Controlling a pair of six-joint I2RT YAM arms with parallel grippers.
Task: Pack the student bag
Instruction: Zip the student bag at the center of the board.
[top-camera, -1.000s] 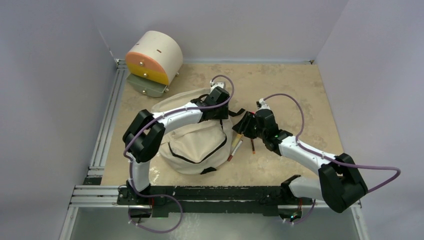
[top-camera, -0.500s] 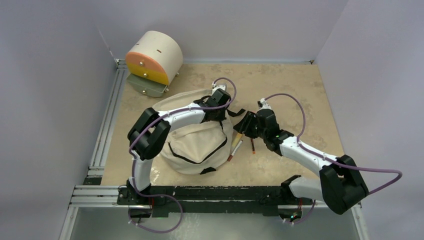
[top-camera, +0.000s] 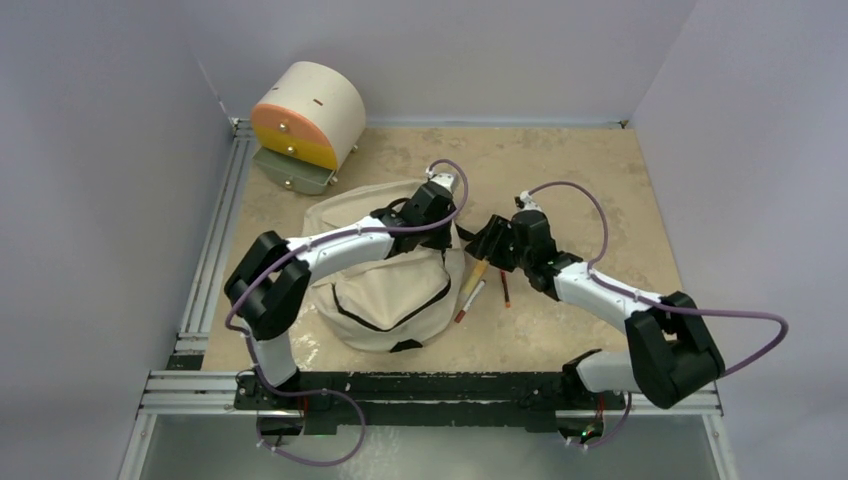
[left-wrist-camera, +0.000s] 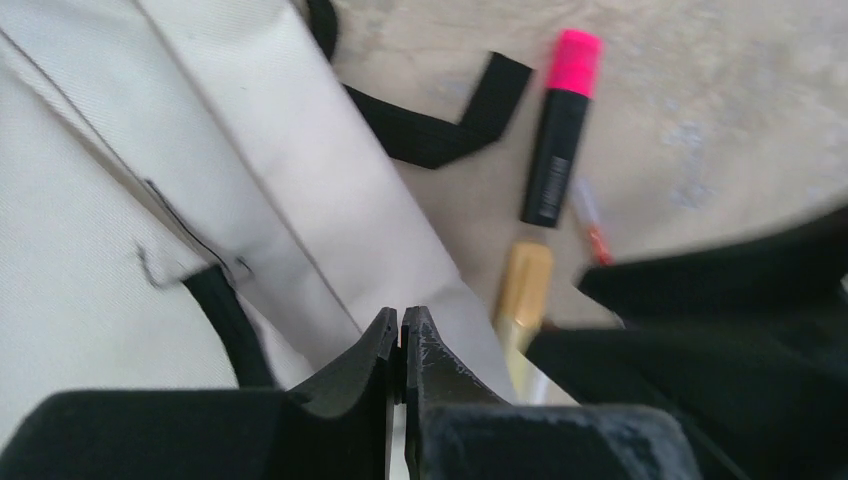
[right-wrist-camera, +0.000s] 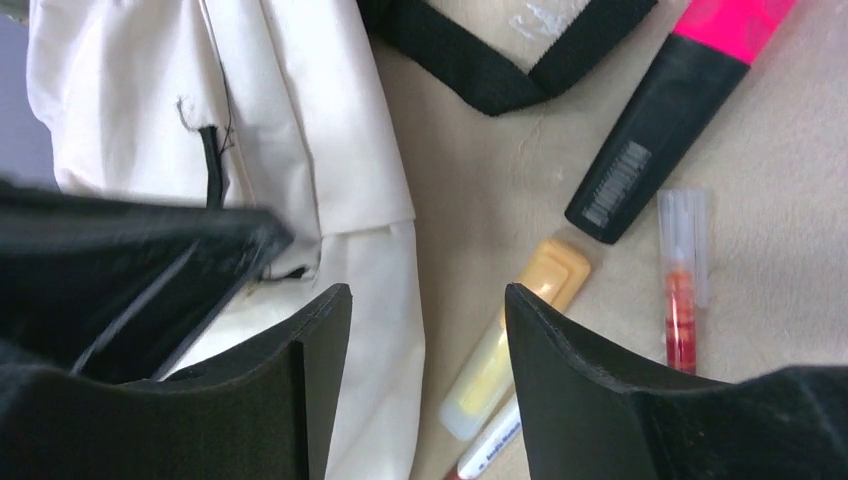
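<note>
While your left end effector (left-wrist-camera: 402, 335), fingers pressed together, rests at the edge of the student bag (left-wrist-camera: 120, 150) directly beneath it, your right end effector (right-wrist-camera: 425, 300) hangs spread over the yellow marker (right-wrist-camera: 515, 325) below, so the pick-up looks next: lower straight and close across its barrel.

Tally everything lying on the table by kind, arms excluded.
Bags: 1, the student bag
Drawer units: 1, the cream-and-orange drawer unit
Markers: 2, the pink-capped marker and the yellow marker
Pens: 2, the red pen and the white pen
Total: 6
</note>
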